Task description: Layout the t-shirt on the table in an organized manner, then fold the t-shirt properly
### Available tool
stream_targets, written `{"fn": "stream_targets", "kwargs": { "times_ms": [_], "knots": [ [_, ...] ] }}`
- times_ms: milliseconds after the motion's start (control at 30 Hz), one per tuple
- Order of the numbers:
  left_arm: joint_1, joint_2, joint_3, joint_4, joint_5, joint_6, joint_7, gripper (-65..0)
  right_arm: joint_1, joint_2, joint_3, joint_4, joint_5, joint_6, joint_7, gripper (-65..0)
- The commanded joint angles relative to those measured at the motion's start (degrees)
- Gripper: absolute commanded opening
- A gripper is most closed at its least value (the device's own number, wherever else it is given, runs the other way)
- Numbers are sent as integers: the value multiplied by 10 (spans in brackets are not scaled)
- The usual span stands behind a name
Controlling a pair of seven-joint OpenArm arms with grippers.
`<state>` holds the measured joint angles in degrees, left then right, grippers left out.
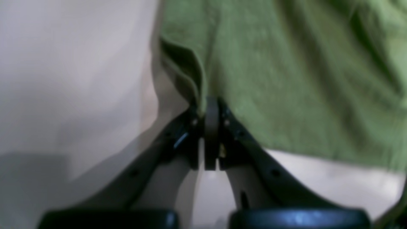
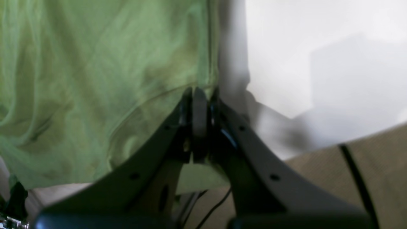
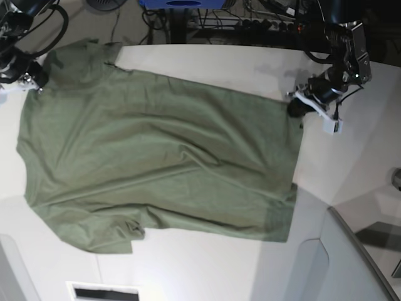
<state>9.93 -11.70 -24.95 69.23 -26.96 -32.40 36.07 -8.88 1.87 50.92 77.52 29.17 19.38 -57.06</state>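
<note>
One olive-green shirt (image 3: 156, 163) of soft, lightly creased cotton is spread nearly flat across the smooth white table (image 3: 207, 269), with a short sleeve seen at the lower edge in the base view. The left gripper (image 1: 211, 109) is clamped on a hemmed corner of the cloth, where a small fold is raised. The right gripper (image 2: 197, 95) is likewise pinched shut on a stitched edge of the shirt near the table's curved rim.

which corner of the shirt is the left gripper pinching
The corner at the base view's upper right: the left gripper is shut on the t-shirt there; the right gripper holds the upper left.
</note>
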Motion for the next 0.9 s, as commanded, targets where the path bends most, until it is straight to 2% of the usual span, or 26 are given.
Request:
{"fn": "stream_targets", "kwargs": {
  "times_ms": [0,333,500,733,867],
  "knots": [
    [11,-9,-2,39,-2,1,6,-650,4,11,5,30,9,4,1,-648],
    [95,-19,-3,214,-2,2,102,-650,6,10,6,98,8,0,-59,-645],
    [137,-19,-3,276,-2,2,123,-650,4,12,6,110,7,0,-60,-645],
    [170,-19,-16,309,-2,2,123,-650,4,13,6,109,6,0,-78,-645],
    [196,-19,-16,336,-2,2,123,-650,4,34,6,107,6,-1,-78,-645]
  ]
}}
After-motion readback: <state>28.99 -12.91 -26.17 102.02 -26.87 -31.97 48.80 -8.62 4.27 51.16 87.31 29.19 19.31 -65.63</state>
